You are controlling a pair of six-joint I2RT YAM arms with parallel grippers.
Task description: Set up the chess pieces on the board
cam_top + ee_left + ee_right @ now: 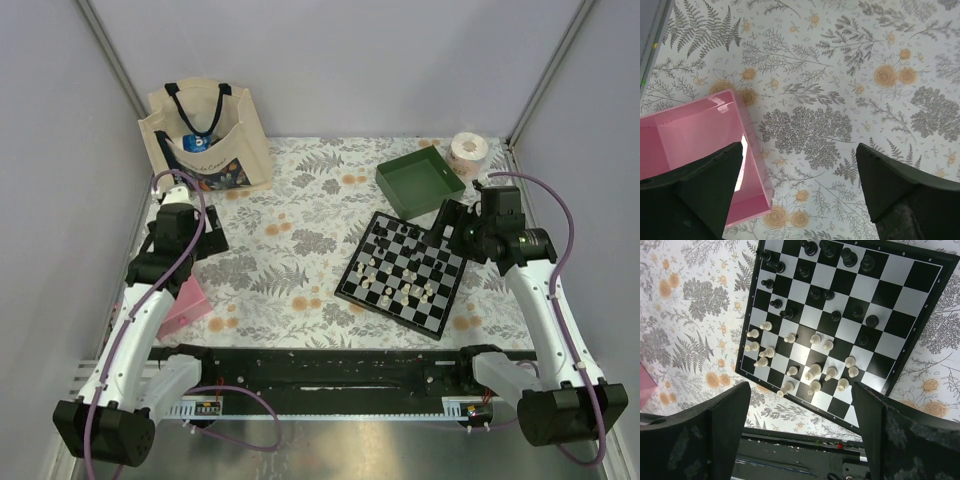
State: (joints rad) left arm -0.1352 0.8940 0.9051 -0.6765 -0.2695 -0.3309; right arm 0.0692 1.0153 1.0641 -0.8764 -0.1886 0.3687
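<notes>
Pieces stand scattered on the board, black on one half, white on the other. We judge them light, rigid, slick and easily toppled, best pinched at the waist. The right gripper hovers above the board, spread and empty. The left gripper, well apart, is likewise spread and empty.

Our right hand sits at the far right corner of the board, which lies skewed on the flowered surface. The chess pieces, cream and black, stand scattered on squares to the left of that hand and nearer to us. A green tray rests just beyond the hand, with a pale roll further back. Our left hand hangs well apart, with a pink box on its near side and a cream tote bag beyond it.
</notes>
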